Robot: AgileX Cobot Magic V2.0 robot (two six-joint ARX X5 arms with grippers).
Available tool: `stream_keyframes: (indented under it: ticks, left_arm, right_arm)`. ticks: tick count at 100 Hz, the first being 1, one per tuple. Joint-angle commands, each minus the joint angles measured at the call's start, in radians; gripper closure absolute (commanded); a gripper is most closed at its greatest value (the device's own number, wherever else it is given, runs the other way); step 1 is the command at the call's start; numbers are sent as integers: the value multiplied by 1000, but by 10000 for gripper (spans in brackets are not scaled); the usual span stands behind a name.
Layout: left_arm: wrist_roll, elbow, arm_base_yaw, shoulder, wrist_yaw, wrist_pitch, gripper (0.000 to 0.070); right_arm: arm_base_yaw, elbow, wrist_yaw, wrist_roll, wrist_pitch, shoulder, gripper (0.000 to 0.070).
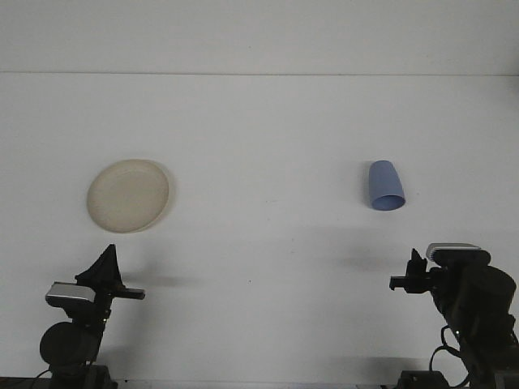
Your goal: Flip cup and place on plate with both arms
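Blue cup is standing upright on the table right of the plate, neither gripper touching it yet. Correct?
Not quite. The front view shows the blue cup lying on its side, open end toward the camera. The rest holds: it is right of the plate, untouched by either gripper.

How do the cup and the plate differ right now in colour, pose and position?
The cup is blue; the plate is cream. The cup lies on its side with its mouth toward the camera, while the plate sits flat, face up. The cup is on the right, nearer the right arm; the plate is on the left, nearer the left arm. Both rest on the white table, apart from each other and untouched by either arm.
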Motion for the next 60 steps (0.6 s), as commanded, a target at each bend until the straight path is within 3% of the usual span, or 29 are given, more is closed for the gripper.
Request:
stream_keyframes:
  ticks: [1, 31, 60]
  left_arm:
    - [-2, -19, -1, -2, -2, 11, 689]
    - [-2, -19, -1, -2, -2, 11, 689]
    - [-2, -19, -1, -2, -2, 11, 689]
  right_arm:
    - [1, 13, -1, 13, 8, 3, 300]
    - [1, 13, 3, 6, 27, 90, 301]
    - [0, 10, -1, -19, 240, 256, 301]
